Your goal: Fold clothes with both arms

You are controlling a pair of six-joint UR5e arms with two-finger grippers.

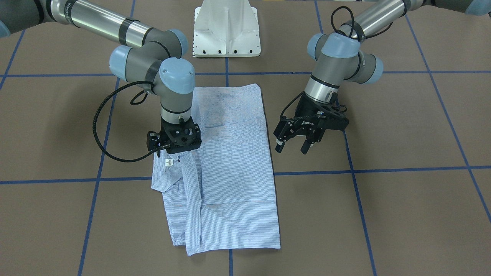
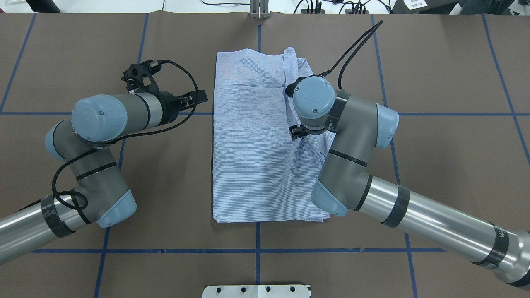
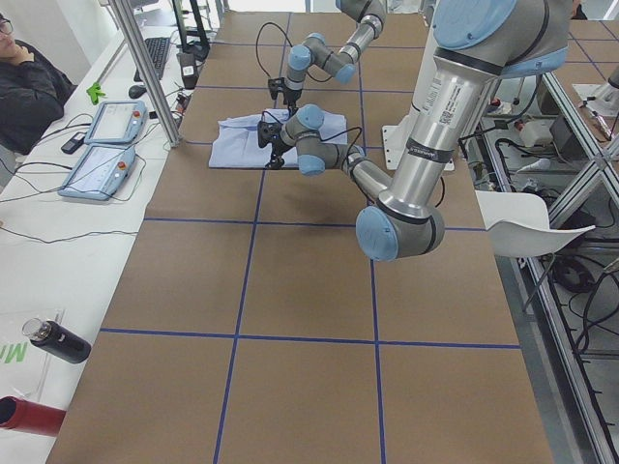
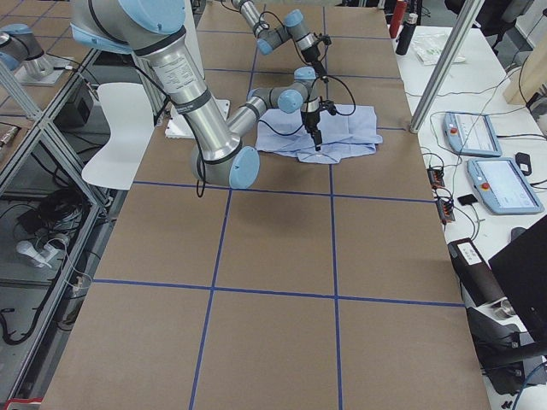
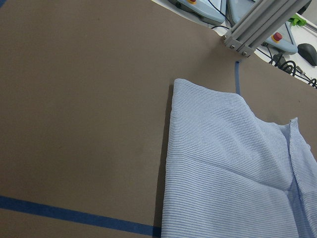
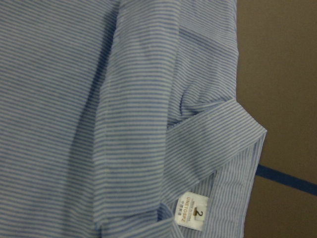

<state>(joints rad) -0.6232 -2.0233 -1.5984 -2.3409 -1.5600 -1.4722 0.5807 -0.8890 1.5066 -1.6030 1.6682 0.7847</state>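
Note:
The light blue-and-white striped shirt (image 1: 234, 172) lies folded lengthwise in a long rectangle on the brown table, also in the overhead view (image 2: 252, 145). Its collar with the white label (image 1: 168, 162) sticks out at the side. My right gripper (image 1: 174, 147) points straight down onto the shirt just beside the collar; its fingers are hidden under the wrist. The right wrist view shows the collar and label (image 6: 190, 212) up close. My left gripper (image 1: 292, 148) is open and empty, hovering over bare table beside the shirt's other long edge. The left wrist view shows that edge (image 5: 171, 148).
The white pedestal base (image 1: 226, 30) stands behind the shirt. Blue tape lines (image 1: 383, 168) cross the brown table. An aluminium post (image 5: 257, 25) rises at the far table edge. A bench with teach pendants (image 3: 97, 145) and a seated person (image 3: 29, 77) lie beyond it.

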